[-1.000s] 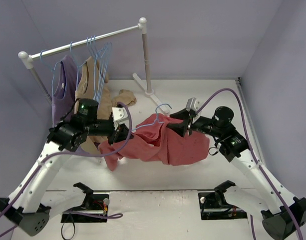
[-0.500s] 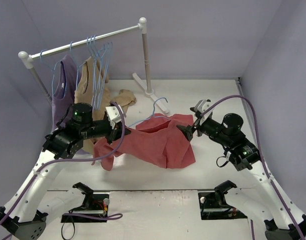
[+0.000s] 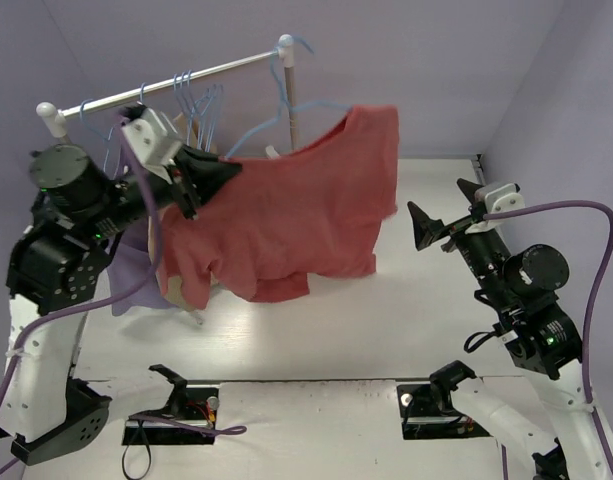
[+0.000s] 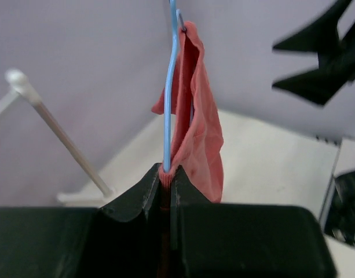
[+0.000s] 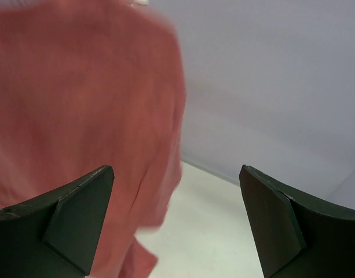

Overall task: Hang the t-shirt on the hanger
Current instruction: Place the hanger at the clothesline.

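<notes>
Left arm [image 3: 61, 235]: standing tall over the left edge, forearm reaching rightward.
Left gripper [image 3: 218, 172]: pinching tight on the t-shirt [image 3: 306, 210] and hanger [image 4: 168, 104], hanging high.
Right arm [image 3: 526, 300]: bending up near the right edge, pointing left.
Right gripper [image 3: 444, 215]: gaping wide.

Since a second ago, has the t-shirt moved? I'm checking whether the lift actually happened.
Yes. The t-shirt has gone up the view toward the rack rail, and now hangs spread out, clamped with the hanger in the left gripper.
</notes>
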Available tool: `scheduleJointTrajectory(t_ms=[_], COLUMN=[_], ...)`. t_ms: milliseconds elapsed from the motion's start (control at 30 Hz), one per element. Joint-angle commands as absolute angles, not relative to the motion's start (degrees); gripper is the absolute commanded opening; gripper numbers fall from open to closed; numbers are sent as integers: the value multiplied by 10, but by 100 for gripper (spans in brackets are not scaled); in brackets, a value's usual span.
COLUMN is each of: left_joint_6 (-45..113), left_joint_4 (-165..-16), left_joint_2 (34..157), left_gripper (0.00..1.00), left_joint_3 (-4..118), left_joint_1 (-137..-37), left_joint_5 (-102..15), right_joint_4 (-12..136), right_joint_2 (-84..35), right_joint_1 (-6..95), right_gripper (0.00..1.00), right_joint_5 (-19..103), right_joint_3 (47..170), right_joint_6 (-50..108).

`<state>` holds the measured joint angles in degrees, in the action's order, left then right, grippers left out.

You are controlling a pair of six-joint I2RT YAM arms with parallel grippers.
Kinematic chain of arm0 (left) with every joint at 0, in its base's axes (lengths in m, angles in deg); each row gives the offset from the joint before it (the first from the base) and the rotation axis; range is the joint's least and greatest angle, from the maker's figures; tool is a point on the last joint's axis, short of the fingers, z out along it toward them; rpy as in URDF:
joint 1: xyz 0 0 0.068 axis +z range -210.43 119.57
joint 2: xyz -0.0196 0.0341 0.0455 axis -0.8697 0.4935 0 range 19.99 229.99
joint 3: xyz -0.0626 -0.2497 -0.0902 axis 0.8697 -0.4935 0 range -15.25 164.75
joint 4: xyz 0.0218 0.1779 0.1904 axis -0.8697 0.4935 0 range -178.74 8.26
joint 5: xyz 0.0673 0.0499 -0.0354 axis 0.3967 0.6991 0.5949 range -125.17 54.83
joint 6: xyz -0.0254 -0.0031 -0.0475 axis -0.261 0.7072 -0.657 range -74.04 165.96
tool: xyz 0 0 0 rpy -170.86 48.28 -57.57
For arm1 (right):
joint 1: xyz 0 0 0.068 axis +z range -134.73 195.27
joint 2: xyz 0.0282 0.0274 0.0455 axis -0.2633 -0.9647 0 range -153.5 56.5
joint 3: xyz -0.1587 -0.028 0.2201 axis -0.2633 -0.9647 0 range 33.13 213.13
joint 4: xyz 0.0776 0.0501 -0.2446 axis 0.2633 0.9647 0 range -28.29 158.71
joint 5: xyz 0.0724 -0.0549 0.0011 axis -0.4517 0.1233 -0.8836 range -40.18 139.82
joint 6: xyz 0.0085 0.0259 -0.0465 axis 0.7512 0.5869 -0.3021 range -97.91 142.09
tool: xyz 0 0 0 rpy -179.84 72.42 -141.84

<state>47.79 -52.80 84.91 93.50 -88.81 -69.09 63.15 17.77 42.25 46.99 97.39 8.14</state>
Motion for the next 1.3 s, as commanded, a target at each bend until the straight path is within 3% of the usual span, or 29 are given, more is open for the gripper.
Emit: scheduleJointTrajectory(t_ms=[0,300,567,767,967,1267], left_joint_6=[451,429,456,434,441,430], left_joint_4=[-549,-488,-413,-418,-430,-577], left_joint_2=[890,919,901,868,884,970], left_gripper=[0,0,0,0,0,0], left_joint_3=[1083,1191,1113,984,950,945], left_joint_1=[-887,-887,-887,-887,-887,-876], left_joint_5=[-630,-473,-388,-365,-274,-211], right_joint_4=[598,598,598,599,599,601], right_joint_2=[174,192,192,195,201,214], right_joint_1=[421,420,421,421,421,420], right_gripper=[87,87,87,87,87,88], right_joint_5=[519,554,557,551,533,516], right_joint_3=[990,965,942,921,907,896], right_joint_6=[96,98,110,115,131,150])
